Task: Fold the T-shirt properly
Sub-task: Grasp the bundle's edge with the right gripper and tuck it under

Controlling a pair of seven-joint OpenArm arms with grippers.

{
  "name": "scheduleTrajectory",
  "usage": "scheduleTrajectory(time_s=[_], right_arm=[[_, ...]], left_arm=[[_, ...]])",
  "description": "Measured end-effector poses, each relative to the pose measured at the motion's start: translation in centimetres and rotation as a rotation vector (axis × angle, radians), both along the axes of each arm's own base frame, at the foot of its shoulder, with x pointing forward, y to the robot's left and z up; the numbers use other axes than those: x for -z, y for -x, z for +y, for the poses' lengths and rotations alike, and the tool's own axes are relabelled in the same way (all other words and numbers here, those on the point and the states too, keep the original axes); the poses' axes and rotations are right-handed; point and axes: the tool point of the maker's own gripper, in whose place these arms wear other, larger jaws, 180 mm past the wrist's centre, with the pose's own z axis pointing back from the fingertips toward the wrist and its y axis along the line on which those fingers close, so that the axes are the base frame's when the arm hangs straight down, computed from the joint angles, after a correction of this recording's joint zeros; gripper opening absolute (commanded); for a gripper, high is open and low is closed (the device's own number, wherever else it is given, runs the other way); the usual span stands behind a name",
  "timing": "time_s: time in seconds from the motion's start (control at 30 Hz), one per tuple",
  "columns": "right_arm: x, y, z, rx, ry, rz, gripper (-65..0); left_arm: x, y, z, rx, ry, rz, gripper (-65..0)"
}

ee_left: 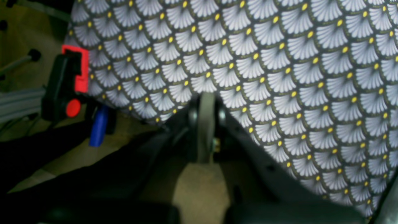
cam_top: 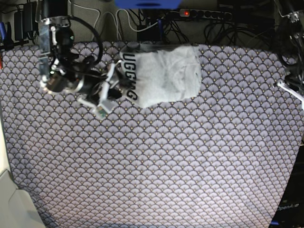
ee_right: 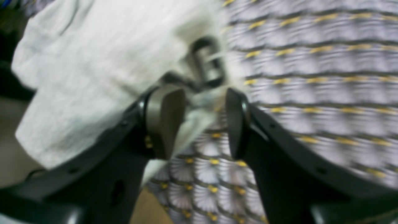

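In your left wrist view, the left gripper [ee_left: 206, 124] has its jaws pressed together on nothing, hanging over the near edge of the purple-grey fan-patterned tablecloth [ee_left: 279, 77] with bare floor beneath. A black clamp with red parts [ee_left: 70, 84] grips the cloth's edge at left. No shirt shows here.

In your right wrist view, the right gripper [ee_right: 203, 121] stands with its jaws well apart. The light grey cotton T-shirt [ee_right: 93, 68] lies just ahead and to the left of the fingers, a blurred black letter at its edge. A bit of pale fabric lies below the open jaws; they are not closed on it yet, so I judge it about to be grasped rather than held.

In your base view, the T-shirt is a compact bundle at the far middle of the tablecloth, lettering along its left edge. It lies bunched and uneven; the folding is still to be done.
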Motion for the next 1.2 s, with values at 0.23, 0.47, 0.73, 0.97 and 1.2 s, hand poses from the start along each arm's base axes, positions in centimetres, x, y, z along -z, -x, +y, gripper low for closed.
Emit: scheduleTrajectory(time_s=[0.23,0.47,0.73,0.97,1.2], right_arm=[[-4.2,1.4,1.6,-0.03,-0.074,-0.069,-37.3],[-5.5,4.6,6.0,-0.151,-0.285,0.009,-37.3],[-4.4,5.8,9.5,-0.228,-0.361,0.067,-37.3],[1.7,4.1,8.2,-0.121,-0.379,0.252,-37.3],[3.8,2.7,7.8,-0.046,-0.444,0.323,-37.3]], left_arm=[[-0.1,-0.2,-0.1,0.001,0.002,-0.005,-64.8],[-0.2,-0.3,-0.1,0.003,0.003,-0.009,-64.8],[0.0,-0.1,0.0,0.002,0.0,-0.001,-64.8],[0.0,0.1,-0.1,0.003,0.001,0.001,-64.8],[-0.1,0.0,-0.1,0.003,0.0,-0.002,-64.8]])
